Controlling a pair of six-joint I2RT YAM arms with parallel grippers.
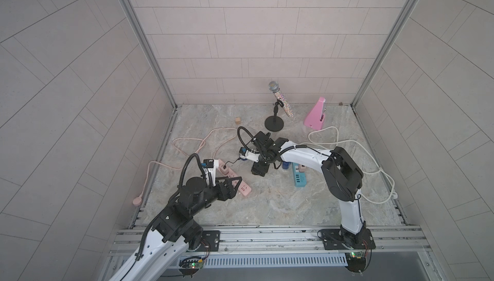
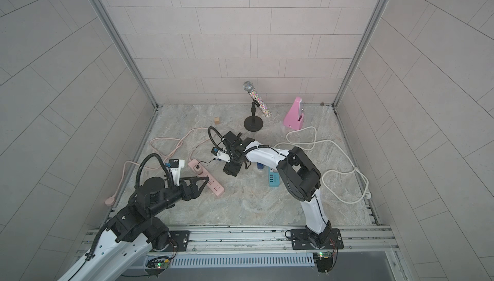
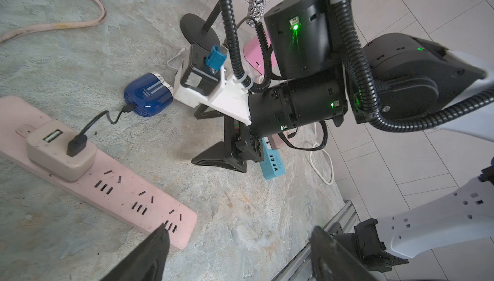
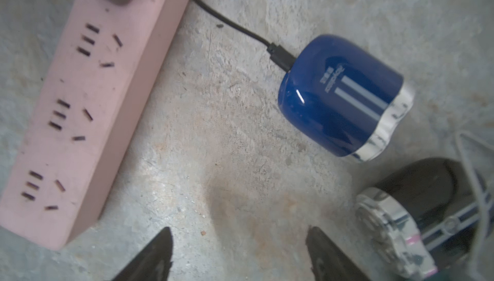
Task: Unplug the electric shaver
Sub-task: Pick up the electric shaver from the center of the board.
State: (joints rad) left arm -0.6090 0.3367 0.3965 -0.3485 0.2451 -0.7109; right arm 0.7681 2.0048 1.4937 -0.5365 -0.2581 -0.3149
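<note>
The blue electric shaver (image 4: 339, 98) (image 3: 148, 98) lies on the stone floor, mostly hidden under my right wrist in both top views (image 1: 243, 158). A black cable (image 4: 222, 18) runs from its end to a beige USB adapter (image 3: 57, 151) (image 1: 224, 169) seated in the pink power strip (image 3: 120, 194) (image 2: 213, 183). Both cable ends are plugged in. My right gripper (image 4: 239, 233) (image 1: 258, 170) hangs open over bare floor, beside the shaver and apart from it. My left gripper (image 3: 240, 237) (image 1: 236, 183) is open above the near end of the pink strip, holding nothing.
A second, dark shaver (image 4: 427, 213) lies close to my right gripper, by a teal power strip (image 1: 300, 179). A microphone stand (image 1: 274, 123), a pink metronome (image 1: 316, 116) and a wooden cube (image 1: 238, 120) stand at the back. Pink cord (image 1: 187, 143) and white cord (image 1: 374, 170) loop across the floor.
</note>
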